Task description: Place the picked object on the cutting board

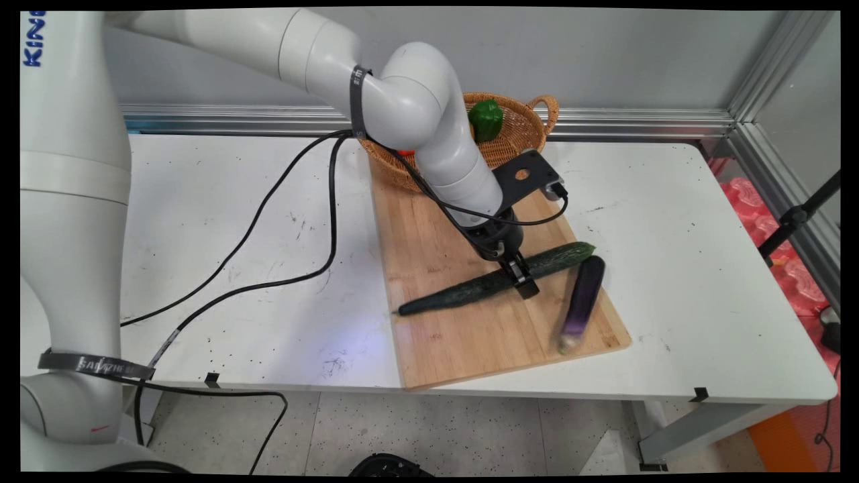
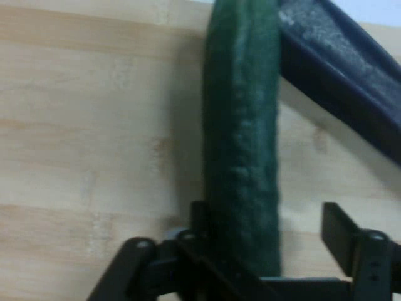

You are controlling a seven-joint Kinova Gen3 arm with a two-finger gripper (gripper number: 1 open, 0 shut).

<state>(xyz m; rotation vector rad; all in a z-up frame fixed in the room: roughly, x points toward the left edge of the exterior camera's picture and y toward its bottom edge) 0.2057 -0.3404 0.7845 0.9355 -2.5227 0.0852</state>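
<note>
We saw the tool open, astride the cucumber | fingers not closed on it | cucumber lay centre-frame on the board, long axis lower-left to upper-right | eggplant just right.

Basket, green pepper, perhaps tomato

The main view looks down from above the near side of the white table, facing across it to the wall behind, far enough back to take in the whole tabletop, the wooden board and the basket. The hand view sits on the hand and looks along the gripper straight down at the board from very close. Both views share the cucumber, the aubergine beside it, and the board beneath them.
</note>
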